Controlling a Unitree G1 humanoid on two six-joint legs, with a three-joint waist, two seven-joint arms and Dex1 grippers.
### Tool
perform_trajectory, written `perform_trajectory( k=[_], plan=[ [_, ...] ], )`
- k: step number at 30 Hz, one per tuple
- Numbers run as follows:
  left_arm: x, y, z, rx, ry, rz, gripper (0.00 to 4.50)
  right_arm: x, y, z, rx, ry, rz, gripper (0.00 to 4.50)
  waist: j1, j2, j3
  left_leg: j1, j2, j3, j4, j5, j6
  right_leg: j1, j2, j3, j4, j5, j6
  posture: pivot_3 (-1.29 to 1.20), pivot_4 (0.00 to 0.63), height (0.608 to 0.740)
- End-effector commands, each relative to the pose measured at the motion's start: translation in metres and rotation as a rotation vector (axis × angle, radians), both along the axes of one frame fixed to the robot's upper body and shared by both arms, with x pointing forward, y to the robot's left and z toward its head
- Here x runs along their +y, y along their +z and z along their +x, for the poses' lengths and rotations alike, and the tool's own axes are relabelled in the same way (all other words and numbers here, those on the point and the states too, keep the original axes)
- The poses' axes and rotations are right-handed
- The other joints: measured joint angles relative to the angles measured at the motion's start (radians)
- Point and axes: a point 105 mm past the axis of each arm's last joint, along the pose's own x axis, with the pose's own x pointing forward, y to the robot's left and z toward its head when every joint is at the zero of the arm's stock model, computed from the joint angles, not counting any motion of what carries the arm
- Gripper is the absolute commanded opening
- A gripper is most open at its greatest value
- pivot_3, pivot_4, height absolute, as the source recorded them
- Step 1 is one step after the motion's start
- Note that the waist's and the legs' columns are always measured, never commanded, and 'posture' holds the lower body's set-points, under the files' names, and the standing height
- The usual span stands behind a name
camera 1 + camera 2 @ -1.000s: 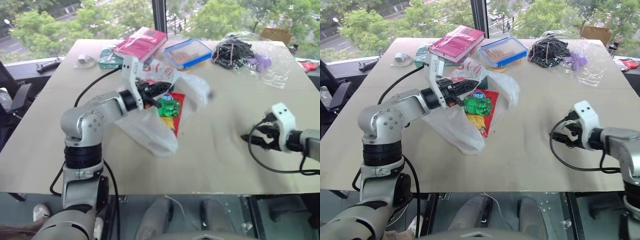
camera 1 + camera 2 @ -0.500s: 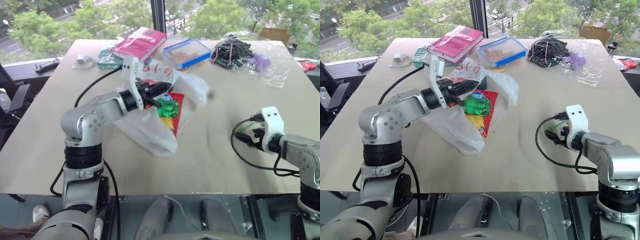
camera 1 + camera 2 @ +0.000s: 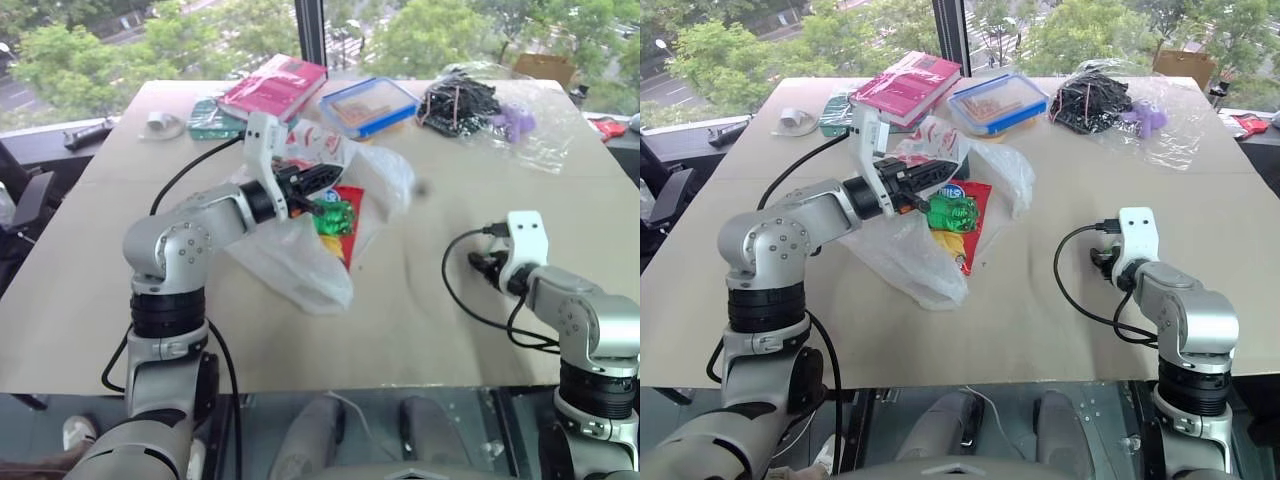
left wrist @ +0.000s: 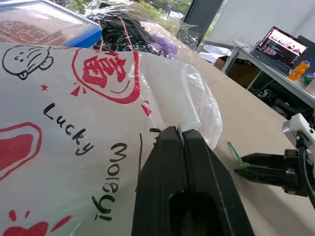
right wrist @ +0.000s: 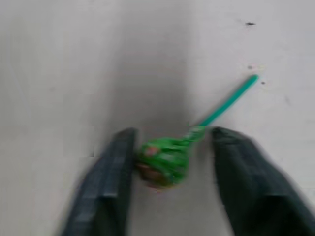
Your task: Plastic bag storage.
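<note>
The plastic bag [image 3: 300, 262], thin white with red marks and "Lucky" lettering [image 4: 74, 123], lies at the table's middle with its upper edge lifted. My left gripper [image 3: 318, 180] is shut on that edge, its fingers [image 4: 170, 147] pressed together over the film. A green item [image 3: 335, 214] and a red snack packet [image 3: 352, 232] show through the bag's mouth. At the right, my right gripper [image 3: 478, 266] points down at the table, open, its fingertips on either side of a green lollipop [image 5: 162, 162]. One finger [image 5: 115, 162] is touching the lollipop's head.
Along the table's far edge stand a red book [image 3: 278, 85], a blue-lidded box [image 3: 370, 105], a clear bag with black clips and a purple item [image 3: 470, 105], a teal box [image 3: 215, 120] and a tape roll [image 3: 160, 122]. Bare tabletop [image 3: 420, 330] lies between the arms.
My right arm has swung in to the left and tipped down onto the table, and its fingers have narrowed around the lollipop. The left arm and the bag have stayed still.
</note>
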Motion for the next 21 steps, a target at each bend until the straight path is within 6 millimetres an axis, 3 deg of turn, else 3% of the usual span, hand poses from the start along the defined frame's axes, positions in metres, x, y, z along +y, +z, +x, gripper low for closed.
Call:
perform_trajectory(
  k=[1,6,8,12,16,21],
  plan=[
    [0.001,0.012,-0.005,-0.058,-0.005,-0.015,0.0,0.002,0.005,-0.003,-0.024,0.04,-0.051,0.67,0.0,0.0,0.0,0.0,0.0,0.0,0.0,0.0,0.0,0.0,0.0,0.0,0.0,0.0,0.0,0.0,0.15,0.74],
    [0.001,0.013,-0.005,-0.059,-0.006,-0.016,0.0,0.009,0.012,-0.01,-0.026,0.132,-0.064,0.68,0.0,0.0,0.0,0.0,0.0,0.0,0.0,0.0,0.0,0.0,0.0,0.001,0.001,0.0,0.0,0.0,0.15,0.74],
    [0.002,0.013,-0.005,-0.058,-0.006,-0.016,0.0,0.021,0.025,-0.012,-0.058,0.208,-0.021,0.68,-0.001,0.0,0.0,0.0,0.0,0.001,0.0,0.0,0.0,-0.001,0.0,0.001,0.001,0.0,0.0,0.0,0.15,0.74],
    [0.002,0.013,-0.005,-0.058,-0.007,-0.017,0.0,0.064,0.051,-0.024,-0.116,0.445,0.081,0.68,-0.004,0.0,0.0,0.0,0.0,0.002,0.0,0.0,0.0,-0.001,0.0,0.002,0.002,0.0,0.0,0.0,0.15,0.74],
    [0.002,0.015,-0.006,-0.062,-0.013,-0.015,0.0,0.114,0.061,-0.046,-0.102,0.737,0.174,0.68,-0.002,0.0,0.0,0.0,0.001,0.001,0.0,0.0,0.0,-0.001,0.001,0.001,0.002,0.0,0.0,0.0,0.15,0.74],
    [0.004,0.019,-0.011,-0.068,-0.033,-0.005,0.0,0.142,0.067,-0.037,-0.112,0.864,0.184,0.68,-0.003,0.0,0.0,0.0,0.0,0.001,0.001,0.0,0.0,-0.001,0.0,0.001,0.003,0.0,0.0,0.0,0.15,0.74]
  ],
)
